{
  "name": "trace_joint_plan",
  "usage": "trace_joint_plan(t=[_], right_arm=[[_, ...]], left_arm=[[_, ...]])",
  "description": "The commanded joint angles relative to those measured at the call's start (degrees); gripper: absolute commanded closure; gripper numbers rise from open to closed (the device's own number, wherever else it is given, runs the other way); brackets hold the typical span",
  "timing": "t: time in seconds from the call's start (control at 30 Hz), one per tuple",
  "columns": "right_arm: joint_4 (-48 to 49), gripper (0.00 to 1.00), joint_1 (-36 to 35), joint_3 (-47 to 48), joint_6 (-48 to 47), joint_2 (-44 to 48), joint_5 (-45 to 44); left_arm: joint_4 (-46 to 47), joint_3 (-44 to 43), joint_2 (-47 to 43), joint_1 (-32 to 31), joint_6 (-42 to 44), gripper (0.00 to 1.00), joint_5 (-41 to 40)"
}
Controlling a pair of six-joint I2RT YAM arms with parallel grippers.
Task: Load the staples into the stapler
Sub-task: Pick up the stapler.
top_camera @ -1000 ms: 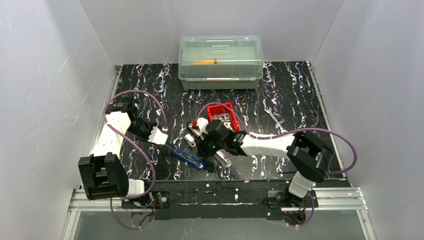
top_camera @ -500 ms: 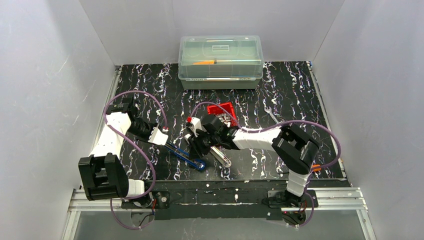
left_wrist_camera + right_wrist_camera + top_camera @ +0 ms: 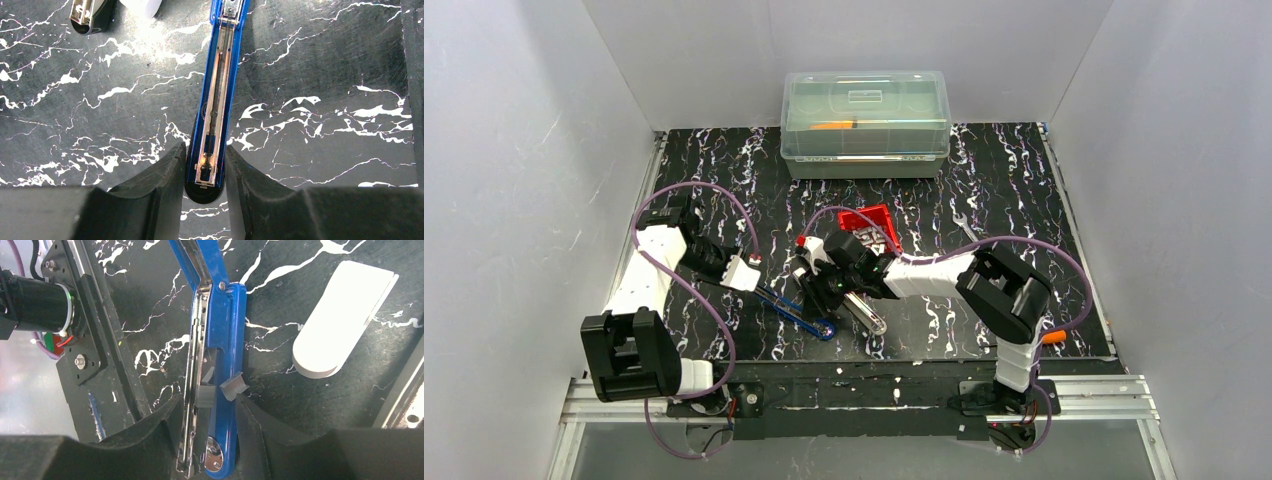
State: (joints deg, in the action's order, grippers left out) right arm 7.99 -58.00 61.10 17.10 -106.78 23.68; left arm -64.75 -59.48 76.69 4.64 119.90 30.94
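Observation:
The blue stapler (image 3: 792,310) lies opened flat on the black marbled table. My left gripper (image 3: 751,277) is shut on its far-left end; the left wrist view shows the spring channel (image 3: 216,107) running away from the jaws. My right gripper (image 3: 824,291) is open and straddles the stapler's other end (image 3: 220,365). Two short grey staples pieces (image 3: 205,396) (image 3: 234,386) lie on the stapler right at my right fingertips, one on the rail, one tilted on the blue arm. More staples fill a red tray (image 3: 871,222).
A white stapler-like object (image 3: 340,340) lies right of the blue one, also showing in the top view (image 3: 867,314). A clear lidded box (image 3: 865,122) stands at the back. A wrench (image 3: 970,232) lies at the right. The metal frame rail (image 3: 90,340) is close.
My right arm has shifted only slightly left at the blue stapler's near end. The left gripper and the stapler have stayed put.

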Motion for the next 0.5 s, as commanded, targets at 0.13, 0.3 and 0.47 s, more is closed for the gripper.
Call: trace_joint_plan(t=[0.13, 0.3, 0.47], right_arm=[[4.7, 0.57, 0.0, 2.9, 1.8, -2.0, 1.3], [4.9, 0.65, 0.0, 3.0, 2.0, -2.0, 2.1], [4.6, 0.79, 0.0, 2.6, 2.2, -1.0, 1.5]], left_arm=[[-2.2, 0.3, -1.7, -0.3, 25.4, 0.88, 2.6], [-2.1, 0.4, -1.6, -0.3, 25.7, 0.88, 2.3], [-2.1, 0.6, -1.6, -0.3, 26.2, 0.88, 2.0]])
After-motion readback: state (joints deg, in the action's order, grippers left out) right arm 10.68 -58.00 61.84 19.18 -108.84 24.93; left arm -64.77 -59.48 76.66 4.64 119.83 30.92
